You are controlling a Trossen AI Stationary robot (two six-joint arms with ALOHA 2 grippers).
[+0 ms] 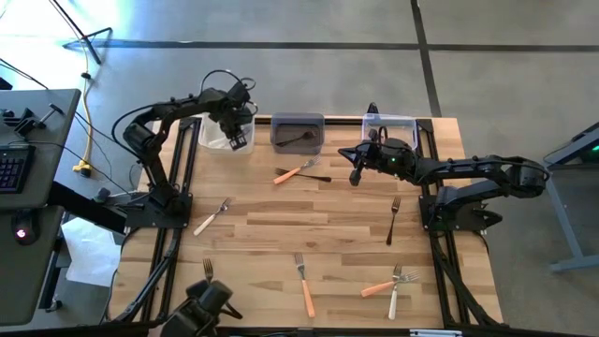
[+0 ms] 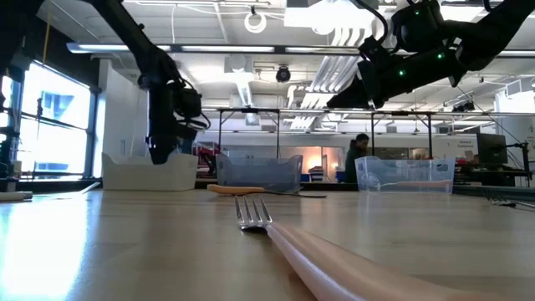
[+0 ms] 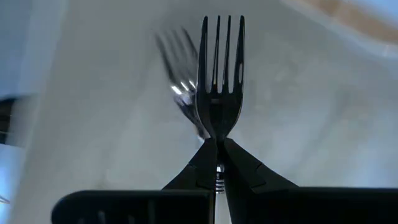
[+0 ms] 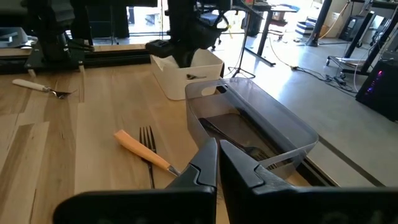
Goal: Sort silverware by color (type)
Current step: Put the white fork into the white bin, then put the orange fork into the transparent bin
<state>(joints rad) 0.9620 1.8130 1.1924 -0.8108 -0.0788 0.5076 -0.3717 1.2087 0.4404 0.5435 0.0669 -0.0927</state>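
- While both arms hang over the far edge of the wooden table (image 1: 281, 225), three bins sit in a row there: white bin (image 1: 219, 132) on the left, grey bin (image 1: 297, 130) in the middle, clear bin (image 1: 391, 125) on the right.
- White bin: one silver-tined fork (image 3: 177, 81) lies inside, blurred in the left wrist view; handle colour can't be told.
- Grey bin: a dark fork (image 1: 298, 138) lies on its floor.
- Clear bin: contents can't be made out.
- Left gripper (image 1: 240, 139) is over the white bin, fingers pinched tight on the neck of a fork (image 3: 221, 74), tines pointing away from the wrist.
- Right gripper (image 1: 357, 176) hangs above the table in front of the clear bin, fingers pressed together, holding nothing.
- Loose on the table: orange fork (image 1: 293, 172) crossing a black fork (image 1: 309, 176) just in front of the grey bin; cream fork (image 1: 211, 216) left of centre; black fork (image 1: 394, 219) on the right.
- Near edge: orange fork (image 1: 304, 285), an orange fork (image 1: 386, 285) touching a white fork (image 1: 395, 293), and another fork (image 1: 208, 271) at the left.
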